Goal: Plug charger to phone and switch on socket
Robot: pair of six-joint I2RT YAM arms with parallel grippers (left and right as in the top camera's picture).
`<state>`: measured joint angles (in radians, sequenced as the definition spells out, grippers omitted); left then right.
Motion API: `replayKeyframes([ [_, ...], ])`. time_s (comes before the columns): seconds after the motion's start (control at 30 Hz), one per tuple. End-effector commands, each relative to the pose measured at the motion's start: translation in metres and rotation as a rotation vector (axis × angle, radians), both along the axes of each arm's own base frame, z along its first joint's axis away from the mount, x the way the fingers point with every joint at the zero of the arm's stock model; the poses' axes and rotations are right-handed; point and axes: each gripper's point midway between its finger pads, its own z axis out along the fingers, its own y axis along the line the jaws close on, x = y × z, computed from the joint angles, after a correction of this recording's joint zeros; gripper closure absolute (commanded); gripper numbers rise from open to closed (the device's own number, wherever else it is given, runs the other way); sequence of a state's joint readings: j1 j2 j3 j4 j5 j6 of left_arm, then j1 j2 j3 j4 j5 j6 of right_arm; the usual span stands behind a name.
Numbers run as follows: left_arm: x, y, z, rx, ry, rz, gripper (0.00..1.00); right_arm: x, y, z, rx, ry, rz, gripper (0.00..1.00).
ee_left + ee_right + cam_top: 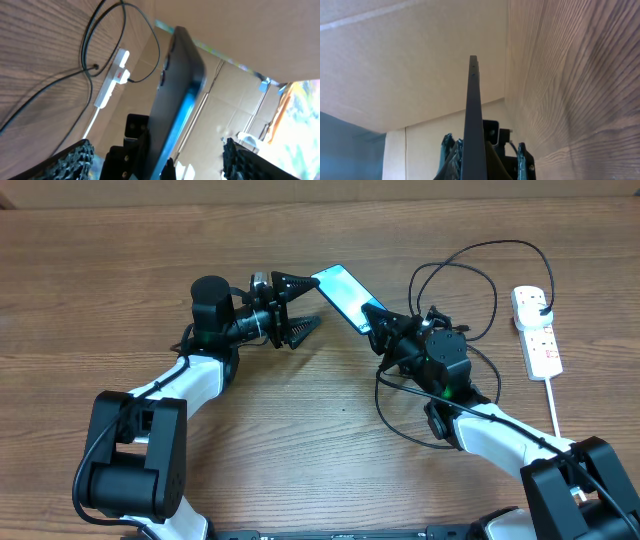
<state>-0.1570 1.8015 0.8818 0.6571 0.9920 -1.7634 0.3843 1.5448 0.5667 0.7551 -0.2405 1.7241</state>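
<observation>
The phone point(343, 295), its teal screen lit, is held tilted above the table by my right gripper point(377, 323), which is shut on its lower end. In the right wrist view the phone point(473, 110) stands edge-on between the fingers point(485, 157). My left gripper point(303, 305) is open, its fingers spread just left of the phone's free end. The left wrist view shows the phone's dark back point(177, 85) between the open fingers point(160, 162). The white socket point(537, 330) lies far right. The black charger cable point(470, 255) loops from its plug point(541, 302) toward my right arm. I cannot make out its tip.
The socket's thick white cord point(553, 405) runs toward the front right edge. Cable loops point(390, 415) lie around my right arm's wrist. The socket point(111, 82) and cable point(87, 45) also show in the left wrist view. Cardboard walls stand behind the table.
</observation>
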Motion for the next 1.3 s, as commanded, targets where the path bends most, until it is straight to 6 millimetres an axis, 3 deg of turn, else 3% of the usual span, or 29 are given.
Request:
replayKeyframes([
  [0.0,-0.002,-0.002,-0.001,-0.028,0.064,-0.007,0.18,0.0,0.013,0.024,0.036,-0.052,0.07,0.96],
  [0.2,-0.004,-0.007,-0.001,-0.051,0.12,-0.011,0.21,-0.014,0.024,0.006,0.108,0.107,0.145,0.96],
  [0.4,-0.011,-0.02,-0.001,-0.048,0.121,-0.041,0.22,-0.016,0.028,0.004,0.094,0.105,0.156,0.96],
  [0.77,-0.002,-0.018,-0.004,-0.003,0.048,0.01,0.28,-0.015,0.031,0.004,-0.184,-0.141,0.192,0.96],
  [0.87,-0.002,-0.018,-0.004,0.005,0.029,0.008,0.37,-0.014,0.032,0.008,-0.186,-0.155,0.191,0.96],
  [1.27,-0.002,-0.024,-0.005,0.054,-0.073,-0.004,0.46,-0.016,0.04,0.01,-0.125,-0.103,0.165,0.96],
])
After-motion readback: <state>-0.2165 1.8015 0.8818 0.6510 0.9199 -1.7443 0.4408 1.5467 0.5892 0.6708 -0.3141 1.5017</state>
